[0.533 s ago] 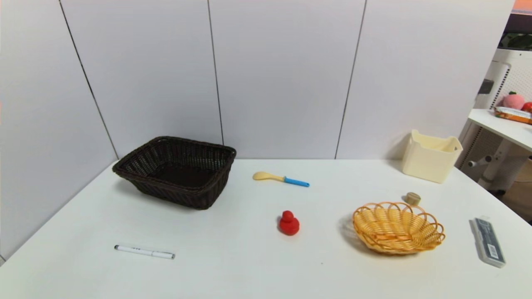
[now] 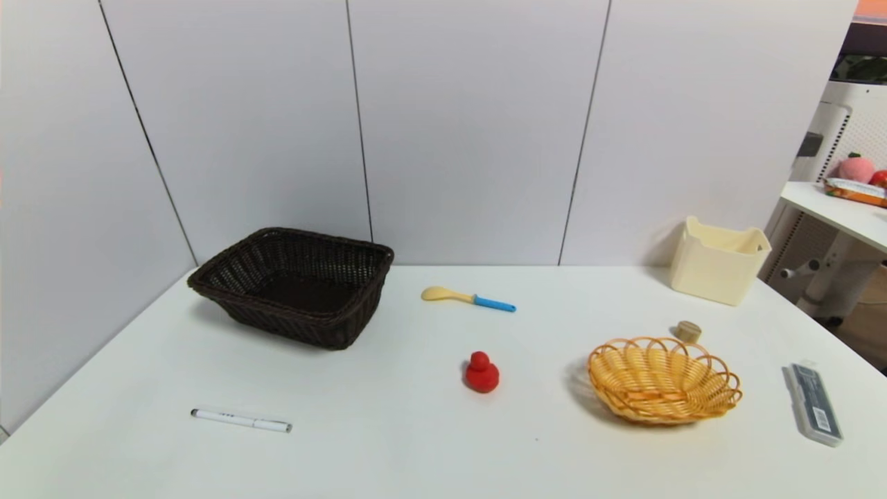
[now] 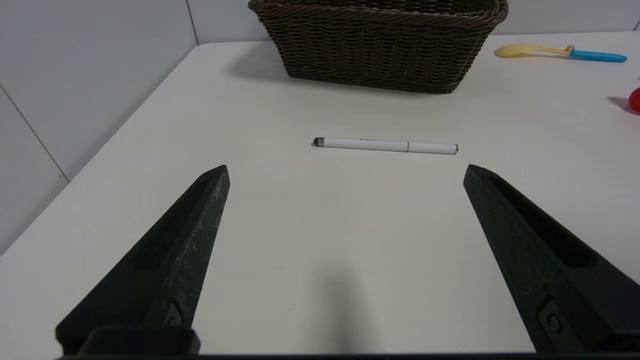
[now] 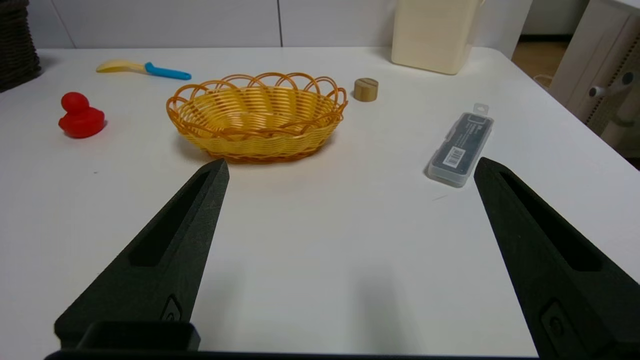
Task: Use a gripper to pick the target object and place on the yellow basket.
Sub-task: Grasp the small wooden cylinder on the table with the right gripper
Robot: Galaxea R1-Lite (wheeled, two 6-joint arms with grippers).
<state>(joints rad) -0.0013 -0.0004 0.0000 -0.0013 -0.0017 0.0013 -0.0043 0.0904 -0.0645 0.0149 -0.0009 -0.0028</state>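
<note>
The small tan cylinder (image 2: 688, 330) (image 4: 365, 89) stands on the white table just behind the yellow basket (image 2: 663, 378) (image 4: 257, 117), apart from its rim. The basket is empty. My right gripper (image 4: 350, 167) hovers open over bare table, short of the basket, with nothing between its fingers. My left gripper (image 3: 346, 169) is open too, low over the table's left front, near a white pen (image 3: 385, 145). Neither gripper shows in the head view.
A red duck toy (image 2: 481, 372) sits left of the yellow basket. A clear plastic case (image 2: 815, 403) lies to its right. A cream bin (image 2: 718, 260), a yellow-and-blue spoon (image 2: 468, 297) and a dark brown basket (image 2: 294, 284) stand farther back.
</note>
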